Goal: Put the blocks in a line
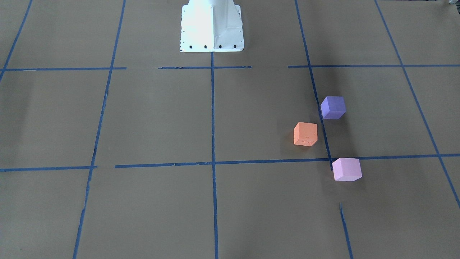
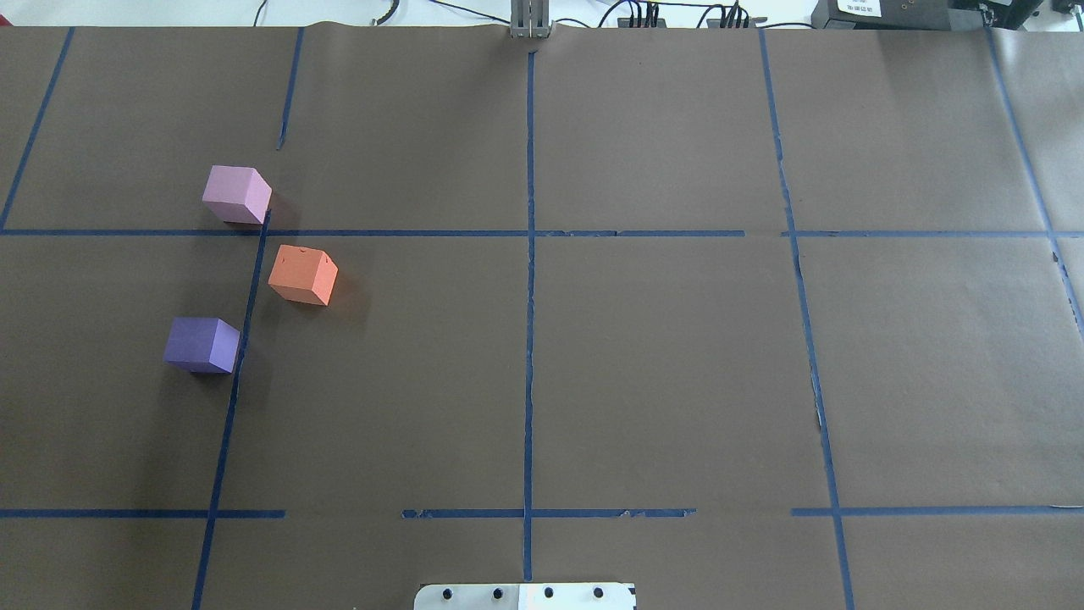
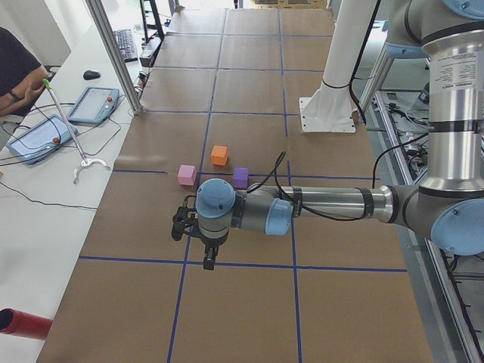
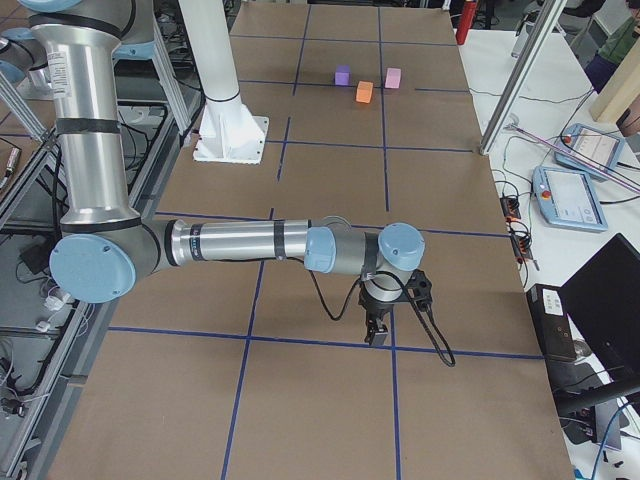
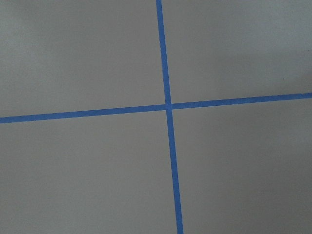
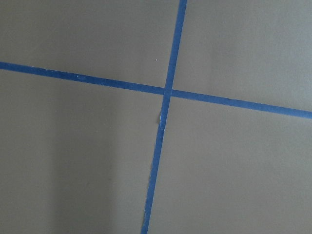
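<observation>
Three cubes sit on the brown paper on my left side of the table. The pale pink-lilac block is farthest from my base, the orange block is in the middle and offset toward the centre, and the dark violet-purple block is nearest. They stand apart and form a bent row, also in the front view: purple, orange, pink. My left gripper hovers over the table's left end, well short of the blocks. My right gripper hovers over the far right end. I cannot tell whether either is open or shut.
Blue tape lines divide the paper into a grid. The robot's white base plate is at the table's near-middle edge. Tablets, a grabber stick and cables lie on the side bench, where an operator sits.
</observation>
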You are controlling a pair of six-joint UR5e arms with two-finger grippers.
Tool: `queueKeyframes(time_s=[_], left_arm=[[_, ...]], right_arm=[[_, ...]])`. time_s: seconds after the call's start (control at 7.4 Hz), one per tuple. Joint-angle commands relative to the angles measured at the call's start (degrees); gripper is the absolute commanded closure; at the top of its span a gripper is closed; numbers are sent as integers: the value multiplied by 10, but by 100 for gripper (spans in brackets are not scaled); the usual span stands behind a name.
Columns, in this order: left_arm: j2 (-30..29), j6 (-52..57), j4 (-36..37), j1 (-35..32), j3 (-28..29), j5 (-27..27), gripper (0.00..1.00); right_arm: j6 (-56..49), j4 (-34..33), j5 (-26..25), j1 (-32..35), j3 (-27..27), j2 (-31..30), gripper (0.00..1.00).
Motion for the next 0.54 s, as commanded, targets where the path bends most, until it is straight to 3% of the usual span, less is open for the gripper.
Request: queueKeyframes(time_s=[0.0, 0.41], left_arm=[[10, -1, 0, 1, -2, 5, 0], [9, -1, -2, 1, -5, 5, 0]], right_arm=[[0, 0, 0, 0, 0, 0, 0], [0, 0, 0, 0, 0, 0, 0]])
